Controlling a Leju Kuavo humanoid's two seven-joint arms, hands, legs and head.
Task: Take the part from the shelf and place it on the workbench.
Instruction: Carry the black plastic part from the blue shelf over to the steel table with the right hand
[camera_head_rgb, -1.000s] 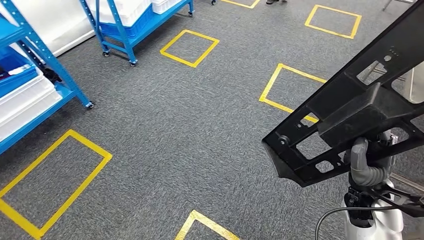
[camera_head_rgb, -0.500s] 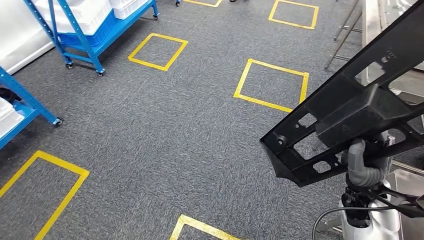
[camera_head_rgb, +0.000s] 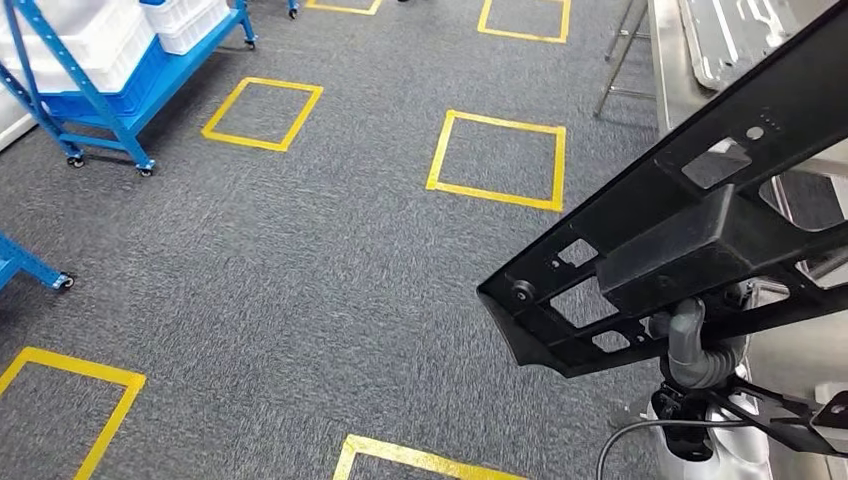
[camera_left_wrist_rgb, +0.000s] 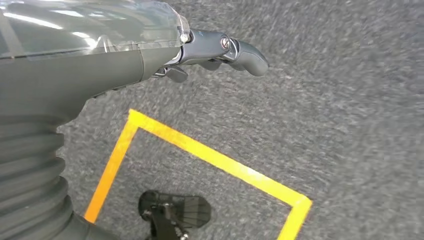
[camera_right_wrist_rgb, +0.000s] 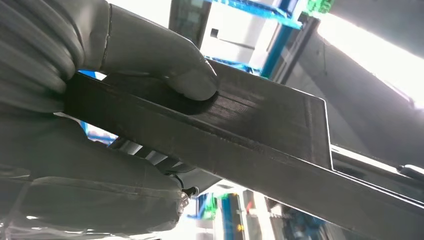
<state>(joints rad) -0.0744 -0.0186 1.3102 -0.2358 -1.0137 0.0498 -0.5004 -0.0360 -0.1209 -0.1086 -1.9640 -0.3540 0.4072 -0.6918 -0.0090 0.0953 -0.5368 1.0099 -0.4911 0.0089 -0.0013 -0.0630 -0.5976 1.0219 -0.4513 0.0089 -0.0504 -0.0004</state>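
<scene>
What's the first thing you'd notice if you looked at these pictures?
The big black part jumps out first: a long frame with cut-out holes, slanting across the right side of the head view, gripped from below by the right hand. Next come the bright yellow tape squares on the grey carpet and the blue shelf cart with white bins at the far left.
</scene>
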